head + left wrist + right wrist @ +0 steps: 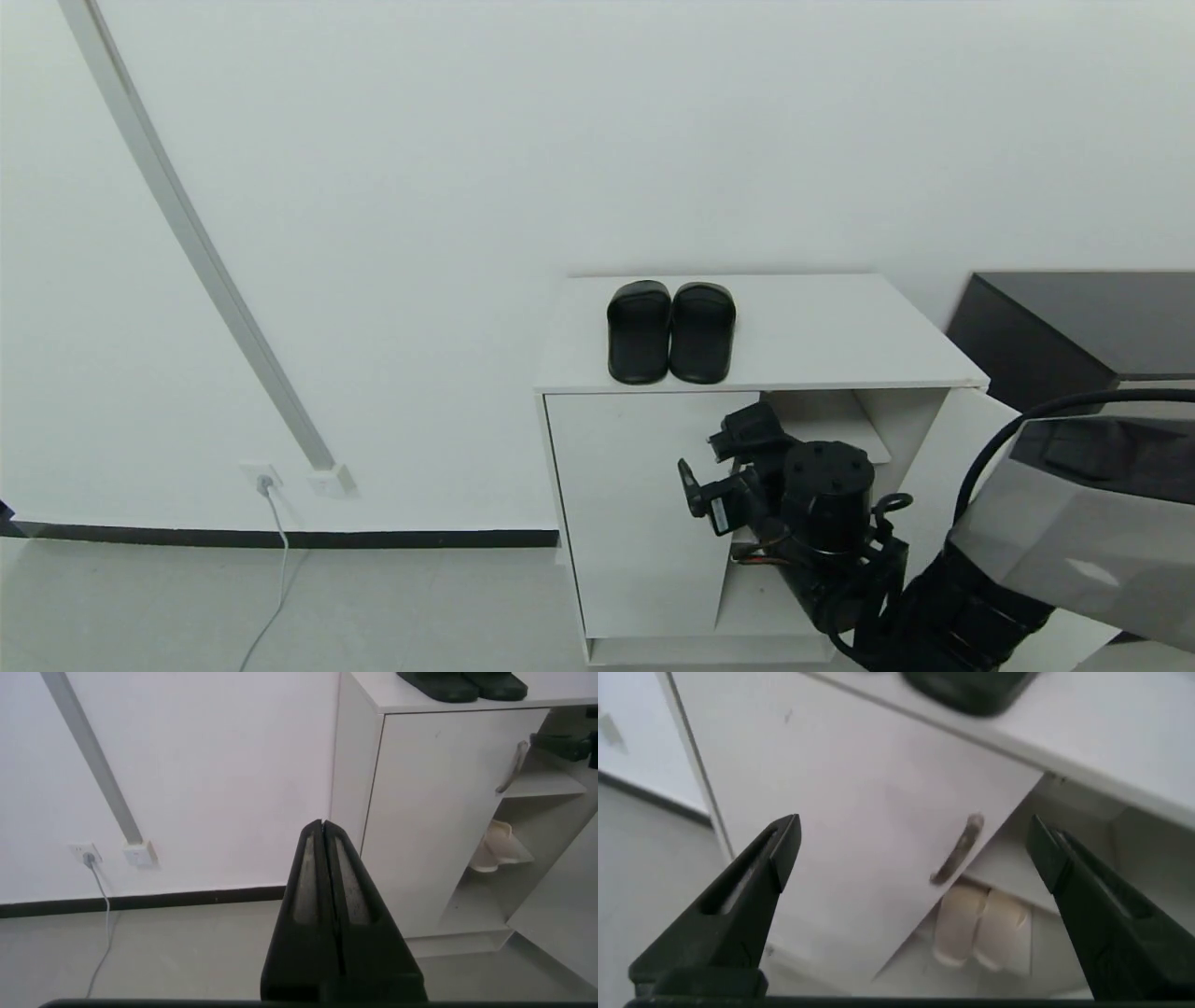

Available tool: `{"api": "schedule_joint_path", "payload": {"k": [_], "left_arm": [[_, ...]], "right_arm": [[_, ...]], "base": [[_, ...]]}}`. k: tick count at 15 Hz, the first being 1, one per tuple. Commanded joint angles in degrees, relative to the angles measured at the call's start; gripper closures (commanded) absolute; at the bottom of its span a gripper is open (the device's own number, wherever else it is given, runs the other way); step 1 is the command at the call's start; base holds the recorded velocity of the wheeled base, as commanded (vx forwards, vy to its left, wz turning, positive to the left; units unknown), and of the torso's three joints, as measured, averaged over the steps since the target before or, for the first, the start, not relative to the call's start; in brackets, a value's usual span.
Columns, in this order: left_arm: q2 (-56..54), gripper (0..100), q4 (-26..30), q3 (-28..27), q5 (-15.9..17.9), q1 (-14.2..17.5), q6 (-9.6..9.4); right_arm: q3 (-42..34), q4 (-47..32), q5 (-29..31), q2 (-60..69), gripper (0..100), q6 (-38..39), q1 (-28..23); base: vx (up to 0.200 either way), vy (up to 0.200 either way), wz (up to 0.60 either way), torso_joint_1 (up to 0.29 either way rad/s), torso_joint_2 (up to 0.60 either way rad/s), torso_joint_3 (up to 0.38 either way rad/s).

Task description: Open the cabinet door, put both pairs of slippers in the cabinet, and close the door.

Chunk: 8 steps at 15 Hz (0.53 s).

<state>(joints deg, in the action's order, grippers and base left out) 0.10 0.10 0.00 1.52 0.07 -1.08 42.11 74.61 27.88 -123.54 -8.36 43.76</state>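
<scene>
The right hand [913, 831], fingers [738, 905] spread wide, faces the white cabinet door [831, 803] and its handle [957, 851], with a pale pair of slippers [980, 929] on a shelf [1022, 873] inside and black slippers [971, 686] on the cabinet top [1120, 737].

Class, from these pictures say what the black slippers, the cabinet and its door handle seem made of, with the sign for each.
Black slippers: probably moulded rubber or foam, matt with soft sheen.
Cabinet: likely laminated board, smooth flat white panels.
Door handle: perhaps metal, slim, greyish; blurred.
</scene>
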Motion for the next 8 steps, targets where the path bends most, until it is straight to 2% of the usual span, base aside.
{"api": "schedule_joint_path", "payload": {"k": [1,2,4,5,8], "left_arm": [[0.0,100,0.0,0.0,0.1,0.0,-0.06],[0.0,100,0.0,0.0,0.1,0.0,-0.23],[0.0,100,0.0,0.0,0.1,0.0,-0.23],[0.0,100,0.0,0.0,0.1,0.0,-0.23],[0.0,100,0.0,0.0,0.1,0.0,-0.23]], "right_arm": [[4.5,-12.4,0.2,9.0,0,5.4,0.7],[6.9,-17.8,1.4,10.8,0,7.2,1.1],[19.4,-33.7,7.9,11.9,0,15.7,1.7],[23.7,-39.8,9.3,11.9,0,17.9,1.8],[33.0,-54.2,10.0,11.6,0,24.4,2.4]], "base": [[0.000,0.000,0.00,0.000,0.00,0.000],[0.000,0.000,0.00,0.000,0.00,0.000],[0.000,0.000,0.00,0.000,0.00,0.000],[0.000,0.000,0.00,0.000,0.00,0.000],[0.000,0.000,0.00,0.000,0.00,0.000]]}}
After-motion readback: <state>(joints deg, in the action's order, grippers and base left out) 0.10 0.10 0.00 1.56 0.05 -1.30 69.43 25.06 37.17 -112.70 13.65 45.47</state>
